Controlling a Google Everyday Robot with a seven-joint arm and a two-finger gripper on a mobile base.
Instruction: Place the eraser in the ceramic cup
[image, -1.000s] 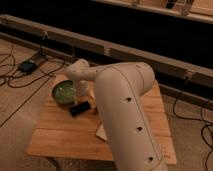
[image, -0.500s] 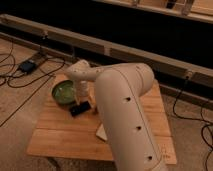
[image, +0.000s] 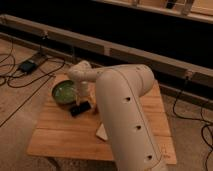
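The eraser (image: 80, 108) is a small flat black slab lying on the wooden table (image: 60, 140), just right of the green bowl. My gripper (image: 83, 96) hangs at the end of the white arm, directly above the eraser and close to it, beside the bowl's right rim. The big white arm (image: 125, 115) fills the middle of the view and hides the table behind it. The ceramic cup is not in view. A pale shape (image: 101, 132) shows at the arm's lower left edge; I cannot tell what it is.
A wide green bowl (image: 63, 93) stands at the table's back left. Black cables and a power brick (image: 27, 65) lie on the floor to the left. A long dark low wall runs behind the table.
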